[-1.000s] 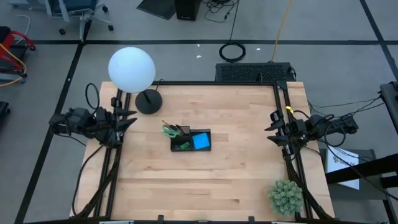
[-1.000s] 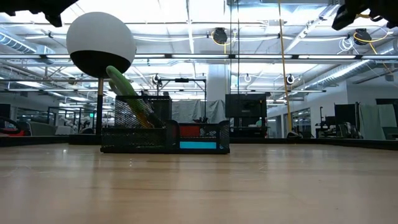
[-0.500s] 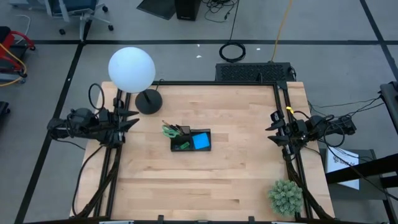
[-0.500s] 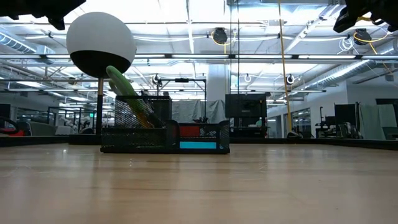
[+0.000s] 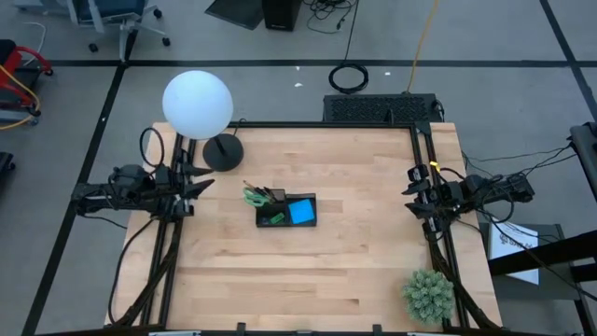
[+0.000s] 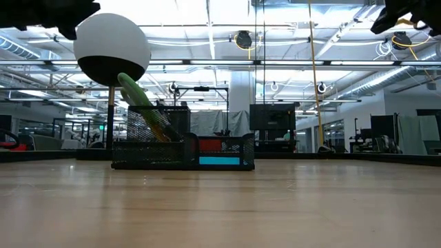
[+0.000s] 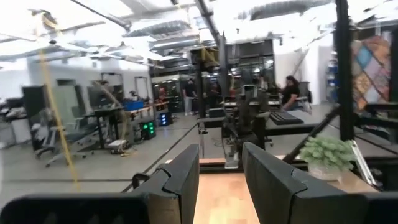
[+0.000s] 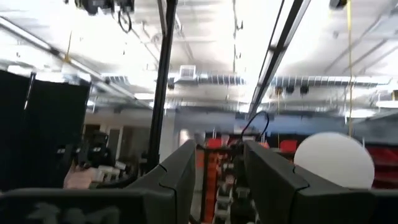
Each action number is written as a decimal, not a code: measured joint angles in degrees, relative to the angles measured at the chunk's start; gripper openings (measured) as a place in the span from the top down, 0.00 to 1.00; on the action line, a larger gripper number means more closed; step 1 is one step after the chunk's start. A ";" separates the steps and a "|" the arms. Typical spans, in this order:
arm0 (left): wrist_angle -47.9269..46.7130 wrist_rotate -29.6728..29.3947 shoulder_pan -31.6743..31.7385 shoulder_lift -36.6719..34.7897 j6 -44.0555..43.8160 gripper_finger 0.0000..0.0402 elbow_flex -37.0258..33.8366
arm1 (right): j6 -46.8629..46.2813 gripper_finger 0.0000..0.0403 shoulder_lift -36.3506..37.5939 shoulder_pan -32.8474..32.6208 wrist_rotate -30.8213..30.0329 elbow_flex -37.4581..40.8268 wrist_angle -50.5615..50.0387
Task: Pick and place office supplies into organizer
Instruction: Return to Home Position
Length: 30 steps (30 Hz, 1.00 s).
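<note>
The left gripper (image 5: pixel 199 184) is hanging over the table's (image 5: pixel 326 271) left edge, its fingers (image 7: pixel 180 177) standing apart with nothing between them. The right gripper (image 5: pixel 411 196) is hovering at the right edge, its fingers (image 8: pixel 180 168) likewise parted and empty. Well apart from both, the black organizer (image 5: pixel 258 217) is sitting near the table's middle, with the green-handled scissors (image 5: pixel 252 196) leaning out of its taller compartment and the blue sticky-note pad (image 5: pixel 301 212) lying in the lower one.

Black mesh organizer (image 5: pixel 286 211) sits between the left pincer (image 5: pixel 205 184) and right pincer (image 5: pixel 408 198), nearer the left. Green scissors (image 5: pixel 252 196) and pens (image 5: pixel 271 193) lean in its tall compartment; a blue pad (image 5: pixel 301 212) lies flat.
</note>
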<state>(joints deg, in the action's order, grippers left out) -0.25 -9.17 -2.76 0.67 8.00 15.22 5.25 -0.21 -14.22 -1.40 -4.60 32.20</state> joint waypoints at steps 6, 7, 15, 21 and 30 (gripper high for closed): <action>1.61 7.81 0.12 0.00 2.52 0.67 -0.06 | 0.61 0.68 0.05 0.02 -2.92 3.47 6.17; 1.56 7.76 0.12 0.00 2.48 0.67 -0.06 | 0.56 0.68 -0.06 0.02 -3.05 3.49 5.50; -1.26 7.67 0.12 0.00 3.74 0.67 -0.06 | 0.50 0.68 0.02 0.00 -3.03 3.60 1.30; -4.56 7.67 0.12 0.02 5.01 0.67 -0.06 | 0.61 0.68 0.00 -0.02 -5.62 3.65 -6.74; -8.17 7.65 0.12 0.00 6.97 0.67 -0.06 | 1.63 0.68 -0.02 0.00 -9.46 3.71 -18.69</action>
<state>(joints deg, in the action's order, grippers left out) -8.43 -1.52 -2.63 0.67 14.96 15.16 6.87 -0.23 -14.22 -10.86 -0.89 13.51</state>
